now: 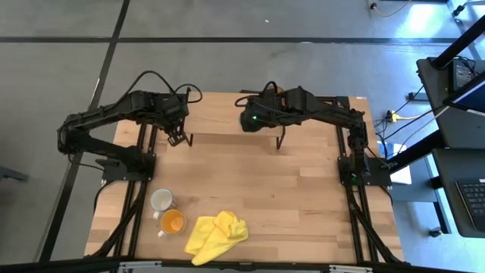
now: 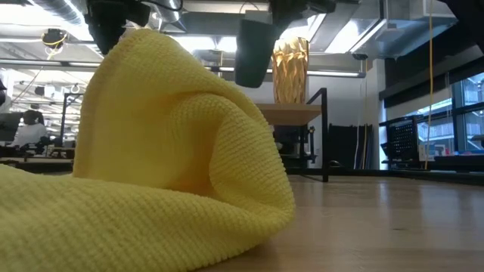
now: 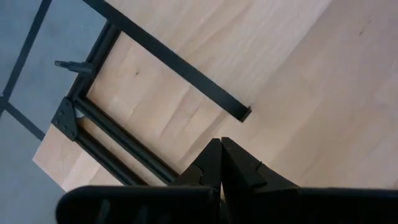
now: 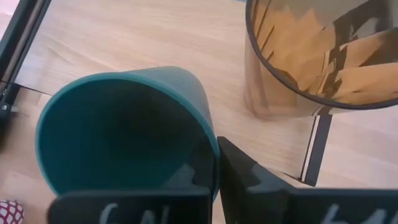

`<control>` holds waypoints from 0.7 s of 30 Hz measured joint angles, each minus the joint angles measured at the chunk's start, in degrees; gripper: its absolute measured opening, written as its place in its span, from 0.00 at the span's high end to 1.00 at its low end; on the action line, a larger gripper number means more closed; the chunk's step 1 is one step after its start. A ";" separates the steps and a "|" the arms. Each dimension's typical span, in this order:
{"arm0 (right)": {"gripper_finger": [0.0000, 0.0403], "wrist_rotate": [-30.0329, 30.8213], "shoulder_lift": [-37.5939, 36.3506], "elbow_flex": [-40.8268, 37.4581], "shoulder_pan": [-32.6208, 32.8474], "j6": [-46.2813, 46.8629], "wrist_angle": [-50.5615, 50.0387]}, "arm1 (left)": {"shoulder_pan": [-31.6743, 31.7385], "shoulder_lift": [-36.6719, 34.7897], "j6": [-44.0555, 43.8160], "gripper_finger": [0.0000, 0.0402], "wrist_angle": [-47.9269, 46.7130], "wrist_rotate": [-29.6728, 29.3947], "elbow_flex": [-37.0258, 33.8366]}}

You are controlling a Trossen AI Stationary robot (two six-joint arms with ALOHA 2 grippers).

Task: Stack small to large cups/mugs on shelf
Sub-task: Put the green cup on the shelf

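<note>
At upper left of the high view, the left gripper [image 1: 179, 139] is hovering with fingers pressed together, empty; at lower left, the white-grey mug [image 1: 161, 199] and orange mug [image 1: 172, 222] are waiting beside the yellow cloth [image 1: 217, 236]. At upper centre, the right gripper [image 4: 214, 163] is pinching the dark green cup [image 4: 121, 130] by its rim over the shelf [image 1: 235, 114], beside the amber tumbler [image 4: 323, 53]; that thin rim hold could be letting the cup tilt and knock the tumbler.

The green cup [image 4: 124, 134] hangs, mouth open, above the shelf [image 1: 227, 140]. The amber tumbler [image 4: 311, 56] stands upright on it, seemingly near one end. The white mug [image 1: 161, 199] and orange mug [image 1: 173, 222] sit upright, side by side, on the table's near left.
</note>
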 joint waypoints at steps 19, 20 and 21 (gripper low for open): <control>0.96 -1.47 -0.02 -0.04 1.46 0.21 -0.11 | -0.48 0.00 0.02 1.00 -0.78 0.59 0.00; 0.96 -1.42 -0.02 -0.04 1.45 0.21 -0.13 | -0.48 0.00 0.03 1.00 -0.78 0.61 0.00; 0.96 -1.16 -0.02 -0.04 1.46 0.21 -0.13 | -0.48 0.00 0.03 1.00 -0.77 0.59 0.00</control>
